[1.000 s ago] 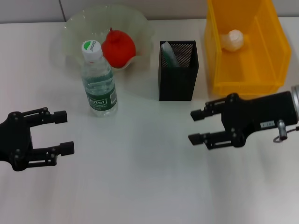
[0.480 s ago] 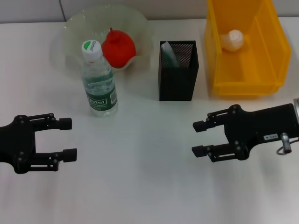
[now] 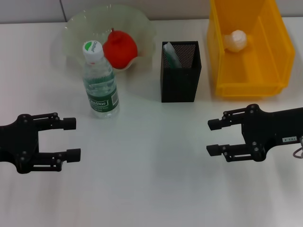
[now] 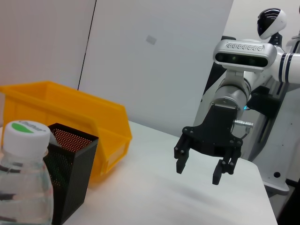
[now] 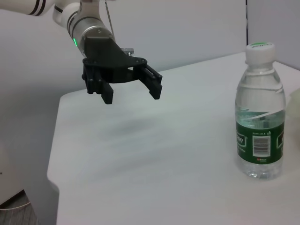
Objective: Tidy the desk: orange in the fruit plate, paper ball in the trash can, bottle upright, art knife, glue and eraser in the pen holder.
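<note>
Left gripper [image 3: 72, 138]: low over table [image 3: 142, 189], jaws wide apart, empty.
Plate [image 3: 75, 28]: far left, holds orange [image 3: 120, 47].
Bottle [image 3: 99, 80]: upright, just in front of plate.
Holder [image 3: 180, 78]: centre, beside bottle; pale item leaning inside, kind unclear.
Bin [image 3: 246, 80]: far right, yellow, paper ball [image 3: 235, 40] inside.
Right gripper [image 3: 214, 137]: in front of bin, jaws spread, empty.

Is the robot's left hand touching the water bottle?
Apart. In the head view, bare table separates the open left gripper from the water bottle, which stands farther back.
</note>
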`<state>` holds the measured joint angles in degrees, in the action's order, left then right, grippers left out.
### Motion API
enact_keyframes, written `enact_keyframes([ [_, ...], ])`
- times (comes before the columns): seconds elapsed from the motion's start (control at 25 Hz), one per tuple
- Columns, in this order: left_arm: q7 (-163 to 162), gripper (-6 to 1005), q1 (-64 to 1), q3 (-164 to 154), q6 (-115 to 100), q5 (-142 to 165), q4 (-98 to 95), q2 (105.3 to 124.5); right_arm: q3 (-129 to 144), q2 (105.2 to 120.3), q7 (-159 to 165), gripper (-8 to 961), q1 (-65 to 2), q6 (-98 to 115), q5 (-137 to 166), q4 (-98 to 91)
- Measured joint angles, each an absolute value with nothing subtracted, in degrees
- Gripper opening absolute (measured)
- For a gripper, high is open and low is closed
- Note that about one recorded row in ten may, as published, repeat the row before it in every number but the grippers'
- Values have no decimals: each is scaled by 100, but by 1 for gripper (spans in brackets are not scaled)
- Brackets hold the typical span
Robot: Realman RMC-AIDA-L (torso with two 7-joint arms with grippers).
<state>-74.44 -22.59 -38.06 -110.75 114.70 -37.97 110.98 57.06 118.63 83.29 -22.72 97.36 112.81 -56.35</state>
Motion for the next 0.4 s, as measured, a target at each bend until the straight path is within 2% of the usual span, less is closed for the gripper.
enact_keyframes([
  [0.4,-7494,798,-2293,-3806,-11074,11470,-3796,11097,5668,11874,8325,608,-2288,9738,11280,-5627],
])
